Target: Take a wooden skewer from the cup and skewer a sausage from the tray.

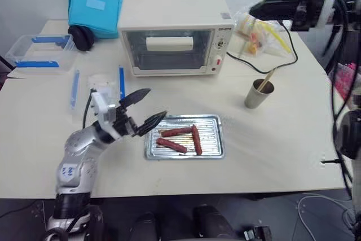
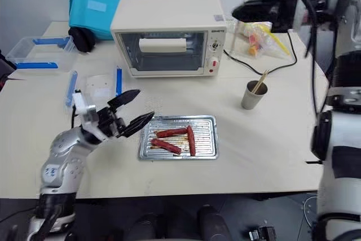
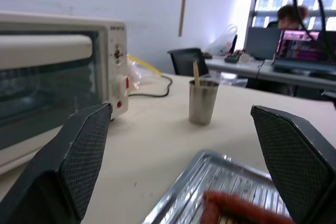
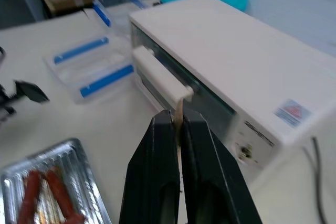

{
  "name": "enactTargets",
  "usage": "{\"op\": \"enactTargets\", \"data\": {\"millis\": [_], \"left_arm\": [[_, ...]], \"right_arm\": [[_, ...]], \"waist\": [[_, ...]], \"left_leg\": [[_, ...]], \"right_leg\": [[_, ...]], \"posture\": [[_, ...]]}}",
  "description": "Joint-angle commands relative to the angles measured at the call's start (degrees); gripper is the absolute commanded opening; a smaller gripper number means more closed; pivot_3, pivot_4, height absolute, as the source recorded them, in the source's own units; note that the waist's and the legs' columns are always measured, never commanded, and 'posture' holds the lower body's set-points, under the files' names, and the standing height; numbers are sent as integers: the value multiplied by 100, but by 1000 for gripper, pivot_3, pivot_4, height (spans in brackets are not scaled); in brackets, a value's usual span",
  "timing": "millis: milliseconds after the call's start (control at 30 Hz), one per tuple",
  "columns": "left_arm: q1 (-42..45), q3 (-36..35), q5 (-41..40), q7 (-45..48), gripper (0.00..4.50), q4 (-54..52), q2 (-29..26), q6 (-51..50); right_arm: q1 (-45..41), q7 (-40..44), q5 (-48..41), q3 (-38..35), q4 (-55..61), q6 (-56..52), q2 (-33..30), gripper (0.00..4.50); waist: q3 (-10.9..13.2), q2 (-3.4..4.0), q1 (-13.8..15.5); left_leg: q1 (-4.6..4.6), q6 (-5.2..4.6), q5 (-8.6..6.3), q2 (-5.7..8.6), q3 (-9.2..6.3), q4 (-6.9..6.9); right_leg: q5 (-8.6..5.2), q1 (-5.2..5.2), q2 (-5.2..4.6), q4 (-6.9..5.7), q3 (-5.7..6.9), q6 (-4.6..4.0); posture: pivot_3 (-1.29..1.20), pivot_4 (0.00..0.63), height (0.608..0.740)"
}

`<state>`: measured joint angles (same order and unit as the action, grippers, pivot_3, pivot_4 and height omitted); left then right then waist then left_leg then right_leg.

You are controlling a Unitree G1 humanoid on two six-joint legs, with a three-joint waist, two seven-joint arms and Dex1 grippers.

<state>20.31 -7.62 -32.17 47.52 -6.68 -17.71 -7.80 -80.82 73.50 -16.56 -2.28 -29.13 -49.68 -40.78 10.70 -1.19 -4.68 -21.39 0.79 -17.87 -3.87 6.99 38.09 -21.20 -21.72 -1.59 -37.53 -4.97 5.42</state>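
A pale cream table (image 1: 271,150) fills the frame, against a white wall at the top. In the left wrist view there are desks, a dark chair, a bright window and a seated person behind. A white toaster oven (image 1: 175,35) sits upper centre; its small door lettering and a top sticker are too small to read.

The cup (image 1: 259,93) stands right of centre with a wooden skewer (image 1: 269,77) leaning out. The tray (image 1: 184,136), lower centre, holds three sausages; the nearest sausage (image 1: 171,145) lies at its left.

The left gripper (image 1: 145,109) hovers wide open at the tray's left edge. The right gripper (image 4: 178,124), upper right, pinches a pale stick (image 4: 179,109), seemingly another skewer.
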Motion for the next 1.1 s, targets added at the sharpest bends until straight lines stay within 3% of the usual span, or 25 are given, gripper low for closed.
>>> {"op": "enactTargets", "data": {"millis": [33, 200, 300, 633, 733, 1100], "left_arm": [[736, 151, 14, -294, 4500, 504, 704, 495], [1758, 189, 54, -521, 4500, 1534, 1734, 1090], [2139, 206, 116, -588, 4500, 1919, 2103, 1394], [2629, 102, -97, -880, 4500, 2152, 2608, 1693], [2713, 106, -132, -854, 3886, 2224, 2620, 1695], [2668, 237, -234, -842, 450, 2170, 2680, 1641]], "right_arm": [[253, -498, -635, -544, 632, -608, 311, 14], [419, -1474, -1525, -1410, 1097, -1661, 964, 14], [443, -2068, -1945, -1882, 1279, -2098, 1267, 14], [842, -3665, -3038, -2896, 2145, -3176, 1991, 14], [940, -3993, -3287, -3054, 2326, -3300, 2140, 0], [1054, -4653, -3867, -3151, 2401, -3257, 2231, 0]], "waist": [[0, 0, 42], [0, 0, 114], [0, 0, 119], [0, 0, 127], [0, 0, 127], [0, 0, 126]], "left_leg": [[-5, -1, 1, 0, -7, 5], [-36, -3, 2, 2, -4, 15], [-99, -2, 6, -4, -5, 39], [-102, 1, 10, -3, 1, 42], [-102, 1, 10, -3, 0, 41], [-103, 1, 11, -2, 1, 39]], "right_leg": [[1, 1, -1, 0, 5, 1], [5, -33, -3, -29, 5, 9], [5, -99, 2, -56, 6, 9], [5, -107, 5, -47, -8, 9], [5, -107, 5, -47, -7, 9], [5, -108, 7, -42, -6, 9]], "posture": [[0, 150, 740], [0, 150, 740], [0, 150, 740], [0, 150, 740], [0, 150, 740], [0, 150, 740]]}}
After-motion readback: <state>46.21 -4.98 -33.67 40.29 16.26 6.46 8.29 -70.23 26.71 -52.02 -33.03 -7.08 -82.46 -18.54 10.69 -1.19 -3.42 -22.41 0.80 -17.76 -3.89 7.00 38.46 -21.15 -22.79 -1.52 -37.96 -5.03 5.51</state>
